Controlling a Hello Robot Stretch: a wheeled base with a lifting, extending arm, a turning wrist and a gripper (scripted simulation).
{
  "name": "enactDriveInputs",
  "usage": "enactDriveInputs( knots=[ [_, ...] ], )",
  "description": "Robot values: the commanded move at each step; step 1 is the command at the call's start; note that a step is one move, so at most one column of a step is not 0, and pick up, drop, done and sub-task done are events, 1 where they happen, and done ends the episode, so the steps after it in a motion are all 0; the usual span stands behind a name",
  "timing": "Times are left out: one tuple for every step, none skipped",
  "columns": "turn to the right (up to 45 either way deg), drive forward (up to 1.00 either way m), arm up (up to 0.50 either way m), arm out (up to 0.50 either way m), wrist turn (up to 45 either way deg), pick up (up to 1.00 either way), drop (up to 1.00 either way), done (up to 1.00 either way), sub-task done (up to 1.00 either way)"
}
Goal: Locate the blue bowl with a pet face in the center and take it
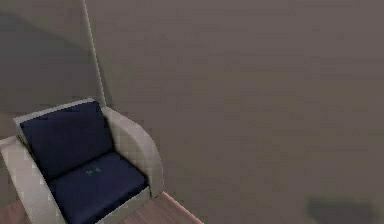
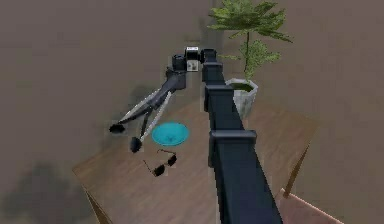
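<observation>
The robot's arm [image 2: 228, 130], a dark square bar built in stepped sections, ends in two small white squares [image 2: 192, 60] with black marks and a dark pincer [image 2: 126, 137] with two thin fingers [image 2: 150, 105].

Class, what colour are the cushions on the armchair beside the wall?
The cushions are dark navy blue, set in a cream frame; the forward view shows them best.

table [image 2: 115, 178]: bare wood toward the arm side view's left and near edge.
potted plant [image 2: 245, 35]: far corner, just right of the arm [image 2: 235, 150], leaves spreading overhead.
small dark object [image 2: 160, 165]: lies near the blue bowl [image 2: 170, 133].
armchair [image 1: 80, 165]: forward view's left, against the wall.
</observation>
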Motion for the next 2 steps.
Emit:
enactDriveInputs(
  knots=[
    [0.0,0.00,0.00,0.00,45.0,0.00,0.00,0.00,0.00],
    [0.0,0.00,0.00,0.00,45.0,0.00,0.00,0.00,0.00]
  ],
)
